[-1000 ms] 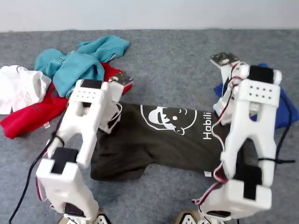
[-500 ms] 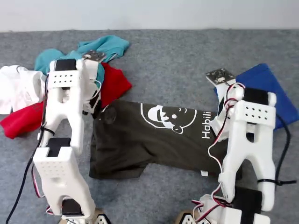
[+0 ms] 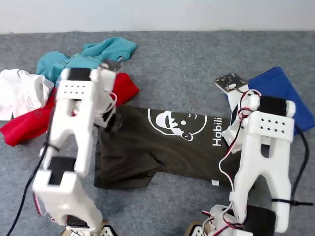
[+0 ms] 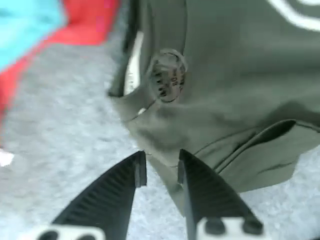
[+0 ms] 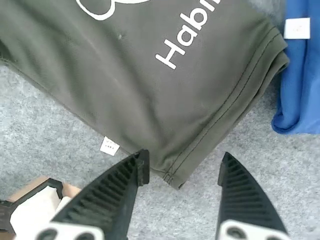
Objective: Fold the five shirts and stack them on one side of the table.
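The dark shirt [image 3: 167, 147] lies spread on the bench [image 3: 187, 59], print up, collar toward my left arm and hem toward my right. My left pincer [image 4: 161, 162] is narrow and holds nothing. Its tips sit just over the shoulder edge, beside the collar. My right pincer [image 5: 184, 162] is wide, also holds nothing, and straddles the hem corner.

I judge the biggest risk to be on the left. With so small a gap I may catch only the top layer of cloth, or slip off the edge and close on nothing. Then the right side would lift alone and the shirt would twist instead of folding. The near sleeve [image 4: 270, 150] is already creased under itself, so a skewed pull would likely bunch it further.

On the right, the folded blue shirt [image 5: 300, 75] lies just beside the hem. If my wide jaws come down off line, one could snag it and spoil that fold. The red shirt [image 3: 29, 123] lies close to the collar, and a drag that way could pull it along.
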Controlling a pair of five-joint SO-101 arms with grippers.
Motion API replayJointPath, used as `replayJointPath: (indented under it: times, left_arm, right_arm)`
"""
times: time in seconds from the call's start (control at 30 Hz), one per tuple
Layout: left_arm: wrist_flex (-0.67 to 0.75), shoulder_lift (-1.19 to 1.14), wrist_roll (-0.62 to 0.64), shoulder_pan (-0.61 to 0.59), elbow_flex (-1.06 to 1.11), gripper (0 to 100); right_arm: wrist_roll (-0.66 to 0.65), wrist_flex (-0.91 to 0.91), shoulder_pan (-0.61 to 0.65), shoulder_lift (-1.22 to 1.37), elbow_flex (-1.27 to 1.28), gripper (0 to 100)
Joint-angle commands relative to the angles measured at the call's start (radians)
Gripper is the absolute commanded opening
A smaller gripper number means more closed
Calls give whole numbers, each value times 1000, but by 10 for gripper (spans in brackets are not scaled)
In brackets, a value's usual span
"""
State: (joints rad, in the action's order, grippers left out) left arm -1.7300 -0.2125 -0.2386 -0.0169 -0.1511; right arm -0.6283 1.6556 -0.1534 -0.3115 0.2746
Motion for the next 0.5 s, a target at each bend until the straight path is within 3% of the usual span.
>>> replayJointPath:
  times: [0.0, 0.2, 0.47]
  left_arm:
    - [15, 196, 3, 17, -42, 115]
    - [49, 192, 2, 15, 50, 115]
    - [295, -52, 3, -63, 143, 115]
  right_arm:
    - [-15, -22, 5, -51, 5, 230]
    - [-17, -120, 5, -51, 167, 230]
    - [-21, -189, 5, -56, 285, 230]
